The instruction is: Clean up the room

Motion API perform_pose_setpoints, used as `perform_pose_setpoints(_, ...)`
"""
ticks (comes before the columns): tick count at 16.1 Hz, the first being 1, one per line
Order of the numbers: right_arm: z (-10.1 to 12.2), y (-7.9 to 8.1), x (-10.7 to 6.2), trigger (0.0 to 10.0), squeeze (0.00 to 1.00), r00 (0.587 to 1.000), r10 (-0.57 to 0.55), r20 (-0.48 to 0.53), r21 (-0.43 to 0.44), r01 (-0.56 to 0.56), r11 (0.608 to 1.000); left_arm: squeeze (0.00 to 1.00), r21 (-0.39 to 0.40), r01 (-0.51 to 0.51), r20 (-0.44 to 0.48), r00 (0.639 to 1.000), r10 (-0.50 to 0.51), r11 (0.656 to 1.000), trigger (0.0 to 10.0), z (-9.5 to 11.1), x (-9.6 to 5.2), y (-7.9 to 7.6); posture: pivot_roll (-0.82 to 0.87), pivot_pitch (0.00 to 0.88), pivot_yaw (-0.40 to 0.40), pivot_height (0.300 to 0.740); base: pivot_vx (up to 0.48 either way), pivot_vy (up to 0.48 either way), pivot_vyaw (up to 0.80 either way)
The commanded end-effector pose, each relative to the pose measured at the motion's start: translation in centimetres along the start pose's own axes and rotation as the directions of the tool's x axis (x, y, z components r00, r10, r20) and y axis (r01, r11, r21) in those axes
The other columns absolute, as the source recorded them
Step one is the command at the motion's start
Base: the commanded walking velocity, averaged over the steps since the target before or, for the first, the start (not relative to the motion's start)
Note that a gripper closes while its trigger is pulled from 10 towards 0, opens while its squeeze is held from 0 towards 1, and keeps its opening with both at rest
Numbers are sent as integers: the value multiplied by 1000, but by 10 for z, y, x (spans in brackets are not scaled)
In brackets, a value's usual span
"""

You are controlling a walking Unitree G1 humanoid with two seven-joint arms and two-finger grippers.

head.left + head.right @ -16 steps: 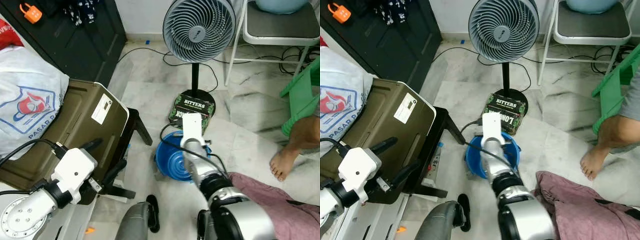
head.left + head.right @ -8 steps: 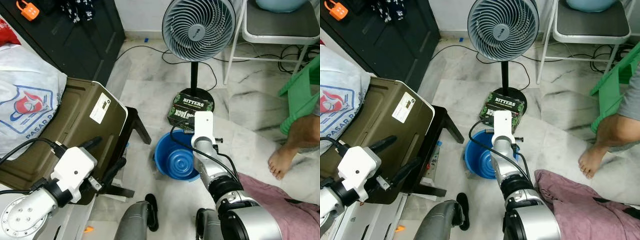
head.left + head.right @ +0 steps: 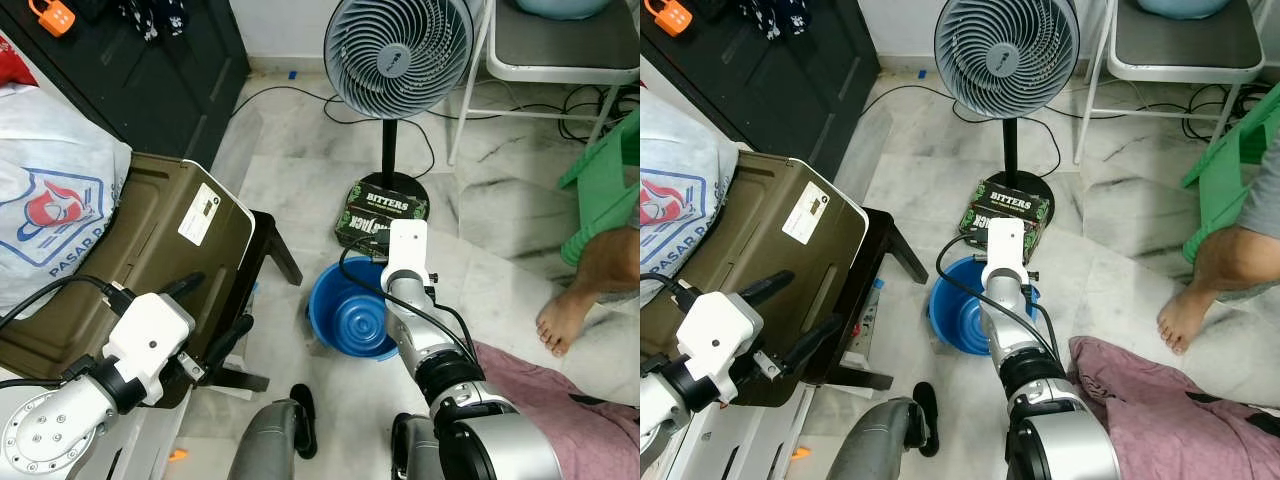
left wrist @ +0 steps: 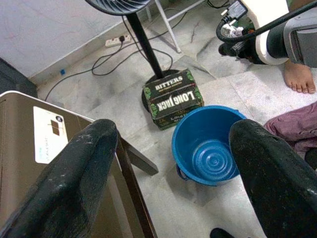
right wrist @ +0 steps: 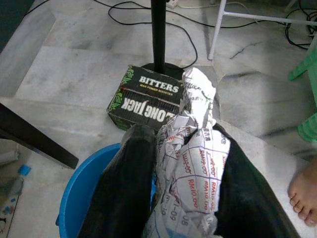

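- Two black fingers of the right gripper (image 5: 185,198) pinch a crumpled printed paper (image 5: 193,148), poised over the blue bucket (image 3: 350,322), apparently its 2 o'clock rim.
- Step in hand: binning the paper; next, ease inward, then let go.
- Left gripper (image 4: 171,173) hangs wide, holding nothing, at the bucket's 8 o'clock.

Soft, even daylight fills the room, and the pale marble floor (image 3: 300,170) reads bright with only faint shadows. The black cabinet (image 3: 150,70) at far left stays dim. The head views are sharp; the close black fingers (image 4: 74,183) blur in the wrist views.
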State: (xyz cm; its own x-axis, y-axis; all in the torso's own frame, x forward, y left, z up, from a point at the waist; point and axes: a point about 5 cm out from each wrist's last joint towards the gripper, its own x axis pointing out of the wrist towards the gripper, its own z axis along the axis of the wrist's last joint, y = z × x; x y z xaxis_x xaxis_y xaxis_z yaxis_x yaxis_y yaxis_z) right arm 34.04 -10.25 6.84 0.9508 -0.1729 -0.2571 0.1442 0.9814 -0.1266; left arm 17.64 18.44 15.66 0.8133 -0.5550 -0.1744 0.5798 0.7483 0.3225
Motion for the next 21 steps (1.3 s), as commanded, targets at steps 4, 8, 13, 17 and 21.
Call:
perform_pose_setpoints(4, 8, 4, -1, 10000, 1000, 999, 1, 37, 55, -3, 998, 0, 17, -29, -27, 999, 29, 999, 10000, -4, -3, 4, 197, 296, 179, 740, 0, 0, 0)
perform_pose_setpoints(8, 14, 1, 2, 10000, 1000, 998, -14, 58, 72, 9, 997, 0, 31, -46, -29, 998, 47, 998, 10000, -4, -3, 7, 201, 296, 184, 740, 0, 0, 0)
perform_pose_setpoints(13, 19, 12, -4, 10000, 1000, 994, 41, 97, 103, -51, 993, 0, 41, -69, -26, 997, 70, 997, 10000, -4, -2, 8, 194, 296, 186, 740, 0, 0, 0)
perform_pose_setpoints(17, 11, 24, -28, 10000, 1000, 972, 210, 104, 111, -221, 969, 0, 20, -106, 8, 994, 105, 994, 10000, -5, 12, 8, 129, 271, 150, 740, 0, 0, 0)
perform_pose_setpoints(21, 6, -13, -55, 10000, 1000, 950, 296, 104, 69, -304, 950, 0, -24, -146, 90, 985, 148, 989, 10000, -1, 41, 2, 31, 212, 107, 740, 0, 0, 0)
